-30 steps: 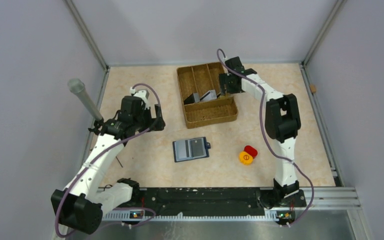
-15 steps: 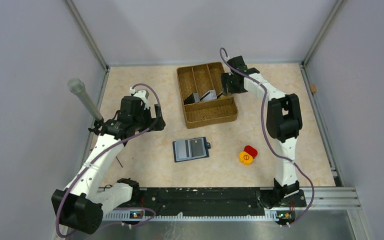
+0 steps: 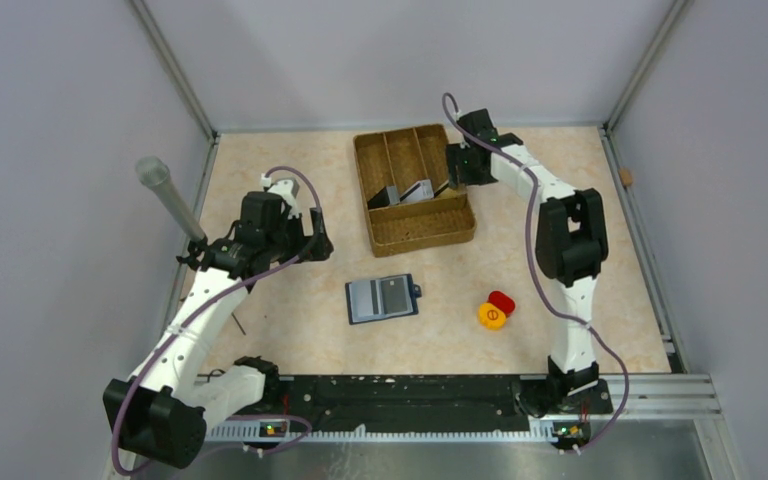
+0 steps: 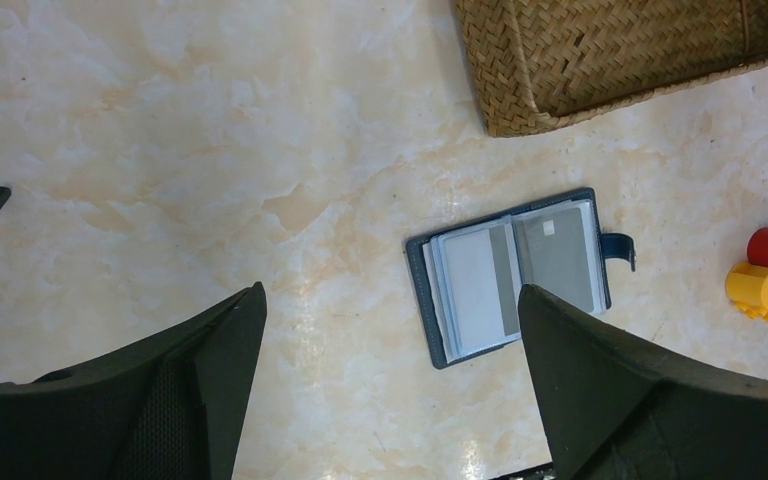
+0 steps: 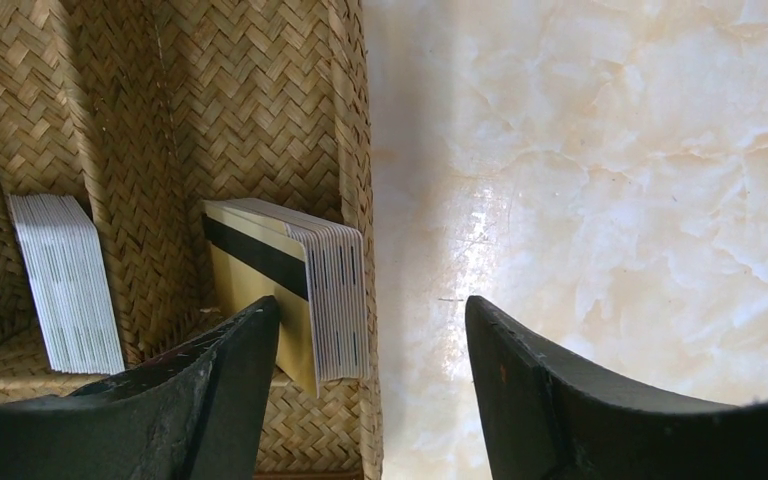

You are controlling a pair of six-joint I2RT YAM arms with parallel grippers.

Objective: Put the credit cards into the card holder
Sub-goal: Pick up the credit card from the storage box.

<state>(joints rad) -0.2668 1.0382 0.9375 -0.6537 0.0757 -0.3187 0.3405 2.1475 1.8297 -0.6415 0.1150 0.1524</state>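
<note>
my right gripper [image 5: 368,310], jaws apart, hovers over the stacked credit cards [image 5: 325,290] at lower centre, where closing could pinch the woven tray [image 5: 352,120] wall or grab several.

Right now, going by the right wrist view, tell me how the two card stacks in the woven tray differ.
The right-hand stack shows a gold face with a dark stripe; the left-hand stack shows only pale card edges. The right-hand stack sits against the outer wall of the woven tray; the left-hand stack is one compartment further in, past a divider. Both stand on edge, leaning, inside the tray.
</note>
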